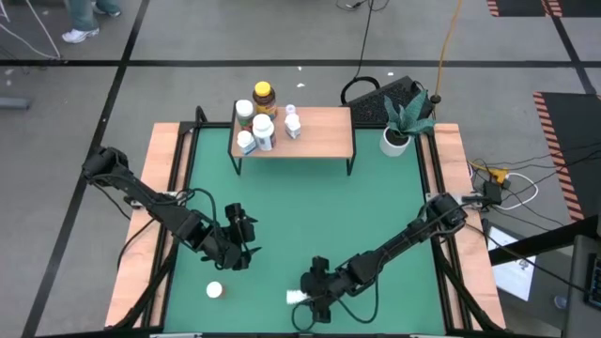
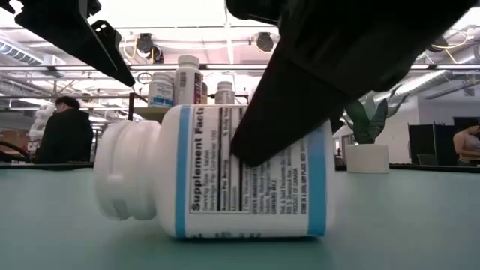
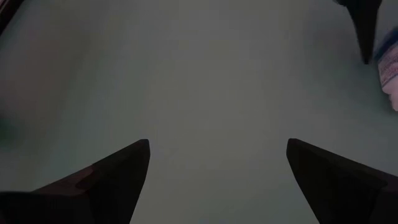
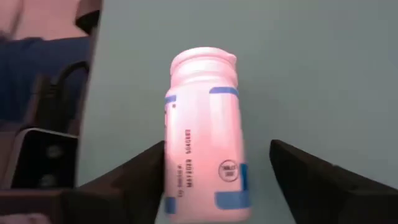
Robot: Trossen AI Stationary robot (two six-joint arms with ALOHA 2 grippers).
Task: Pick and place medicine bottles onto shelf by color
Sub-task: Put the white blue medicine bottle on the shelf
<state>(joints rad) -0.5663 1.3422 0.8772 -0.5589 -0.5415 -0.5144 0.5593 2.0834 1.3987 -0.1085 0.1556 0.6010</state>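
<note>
About 5 bottles [image 1: 263,120] already stand on the shelf [image 1: 319,131]. The right gripper [image 1: 308,299] straddles a lying blue-labelled bottle [image 4: 202,134], fingers wide, not yet closed. Another white bottle [image 1: 214,290] stands near the left gripper [image 1: 246,246], fingers wide, empty.

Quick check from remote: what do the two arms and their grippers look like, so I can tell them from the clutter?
Both arms are matte black, jointed segments with thin black cables along them. The left gripper and right gripper each end in two dark, wedge-shaped fingers tapering to points. No markings or labels show on them.
</note>
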